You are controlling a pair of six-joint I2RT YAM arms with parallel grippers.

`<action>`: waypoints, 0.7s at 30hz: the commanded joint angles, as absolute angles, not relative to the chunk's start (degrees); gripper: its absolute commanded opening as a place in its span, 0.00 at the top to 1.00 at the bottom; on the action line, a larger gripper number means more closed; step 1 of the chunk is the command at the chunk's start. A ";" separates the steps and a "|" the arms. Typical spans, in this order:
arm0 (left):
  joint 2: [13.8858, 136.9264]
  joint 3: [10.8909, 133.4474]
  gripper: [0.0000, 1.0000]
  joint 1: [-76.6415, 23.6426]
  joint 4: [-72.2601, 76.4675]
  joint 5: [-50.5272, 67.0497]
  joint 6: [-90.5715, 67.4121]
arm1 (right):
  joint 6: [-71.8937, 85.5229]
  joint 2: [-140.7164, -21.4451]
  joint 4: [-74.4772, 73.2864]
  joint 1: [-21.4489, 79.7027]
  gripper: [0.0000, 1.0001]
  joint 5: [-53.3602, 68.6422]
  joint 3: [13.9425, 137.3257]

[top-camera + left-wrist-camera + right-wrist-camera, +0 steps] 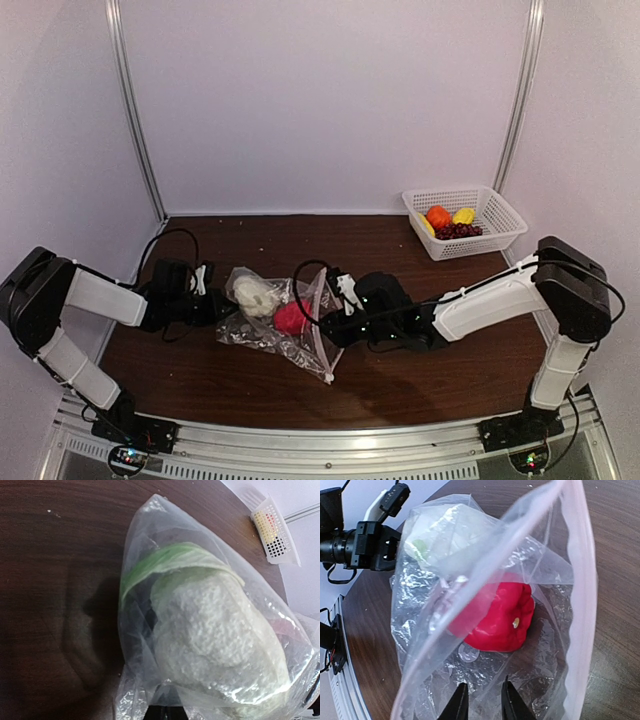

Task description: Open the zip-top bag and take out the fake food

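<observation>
The clear zip-top bag [300,350] lies mid-table with its mouth toward my right arm. Inside it are two pieces of fake food: a bumpy white piece with a green leaf [215,630] and a red piece [497,617]. My left gripper [165,715] is shut on the plastic at the bag's closed end. Reaching in through the open mouth, my right gripper [484,702] has its jaws a little apart over the bag's lower sheet. The red piece sits just beyond its tips, untouched. The pinkish zip strip [585,580] arches over the right gripper.
A white mesh basket [500,215] stands at the back right, holding orange [438,216], yellow [464,215] and dark purple grape [458,231] toy foods. White walls enclose the brown table on three sides.
</observation>
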State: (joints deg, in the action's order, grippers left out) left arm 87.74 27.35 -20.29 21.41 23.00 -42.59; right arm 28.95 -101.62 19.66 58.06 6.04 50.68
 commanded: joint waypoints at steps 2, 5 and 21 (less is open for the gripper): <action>88.58 26.96 1.00 -20.04 24.67 24.09 -42.34 | 30.64 -106.05 23.88 57.09 0.64 8.66 54.12; 88.83 26.98 1.00 -20.04 25.05 24.41 -42.36 | 32.82 -108.14 26.64 57.00 0.48 11.27 55.42; 89.93 27.14 1.00 -20.21 26.18 25.33 -41.79 | 37.29 -117.05 19.84 56.95 0.14 2.55 66.51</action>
